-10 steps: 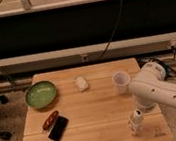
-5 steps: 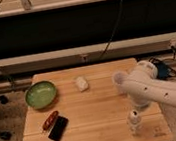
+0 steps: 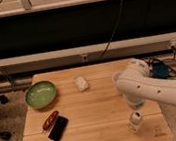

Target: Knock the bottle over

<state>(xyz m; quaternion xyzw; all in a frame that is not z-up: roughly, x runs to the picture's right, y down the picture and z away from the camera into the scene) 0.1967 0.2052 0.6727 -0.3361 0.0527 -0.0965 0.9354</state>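
— One small white plastic bottle stands upright near the table's front-right corner.
— Gripper?
— Just above it; finger state: cannot tell. Approach step; next, a sideways push should topple it.

The white arm reaches in from the right edge of the desk, its thick forearm slanting up and left to a bent elbow, then turning down. The gripper hangs low near the desk's front right corner
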